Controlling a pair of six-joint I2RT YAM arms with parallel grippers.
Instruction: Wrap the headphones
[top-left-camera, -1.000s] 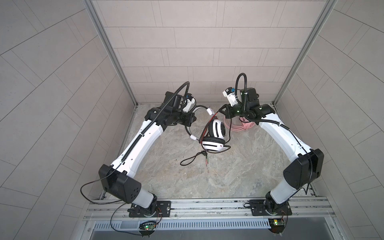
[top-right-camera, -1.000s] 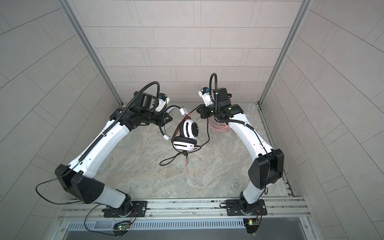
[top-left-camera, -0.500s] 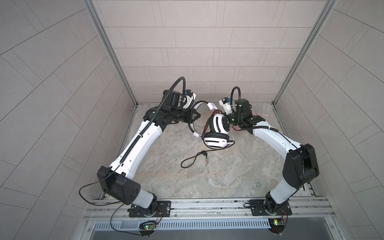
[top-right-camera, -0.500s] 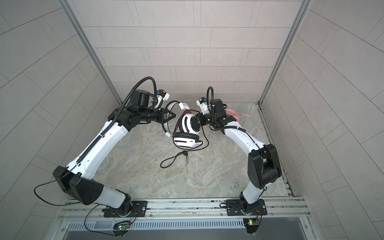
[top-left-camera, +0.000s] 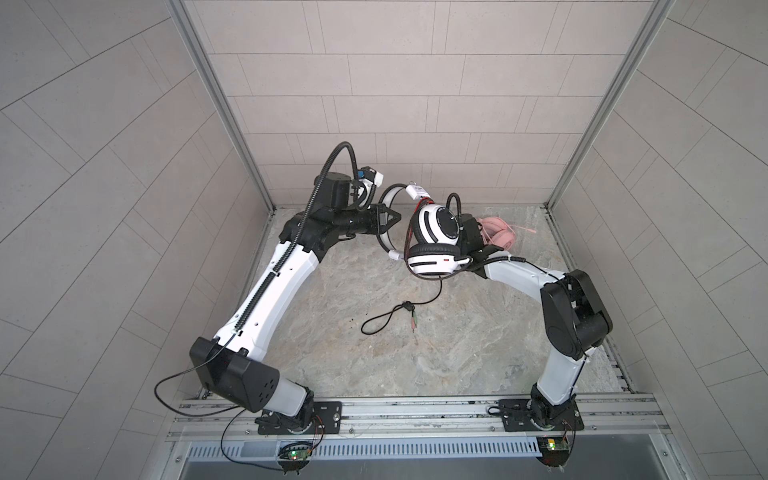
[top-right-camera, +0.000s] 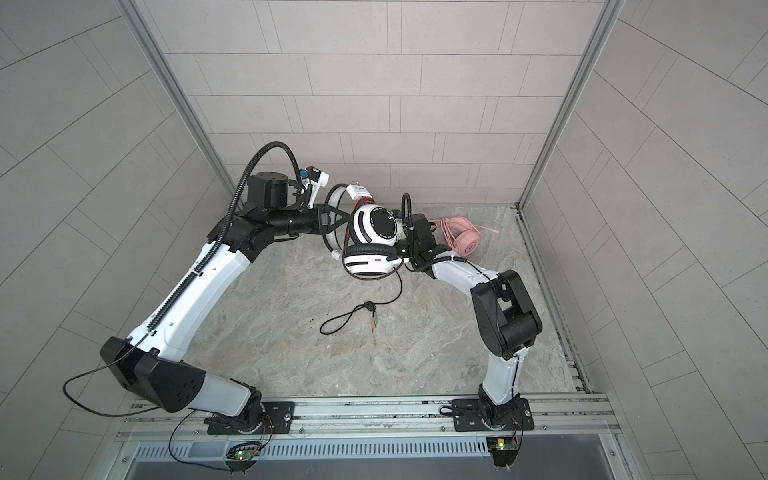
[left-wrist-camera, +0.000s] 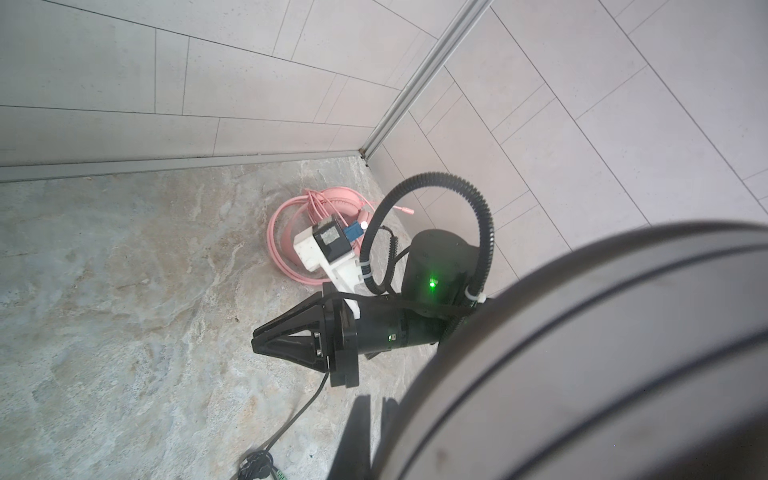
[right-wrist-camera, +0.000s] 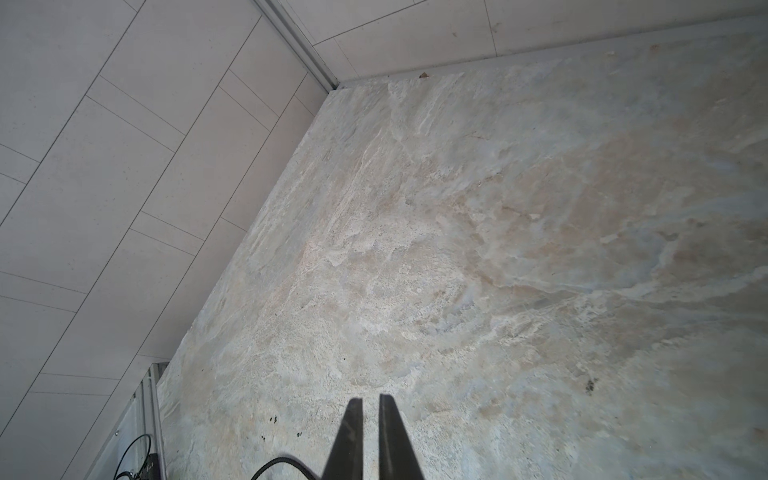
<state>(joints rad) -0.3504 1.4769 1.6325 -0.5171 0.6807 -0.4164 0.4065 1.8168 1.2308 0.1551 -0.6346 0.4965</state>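
The left pincer (top-left-camera: 397, 216) is clamping shut on the headband of the white-and-black headset (top-left-camera: 436, 226) and is holding it up above the bench (top-left-camera: 457, 340), at the far middle of the scene. Its two ear cups are hanging to the right of that grip, one above the other. The black cable (top-left-camera: 432, 297) is dangling from the lower cup and is trailing onto the bench, where its loop and plugs are lying nearer. The right pincer (right-wrist-camera: 371, 407) is sitting behind the cups in both top views; its tips are standing nearly together with nothing showing between them. The pink headset (top-left-camera: 498, 232) is lying on the bench in the far right corner, its thin cable looped about it.
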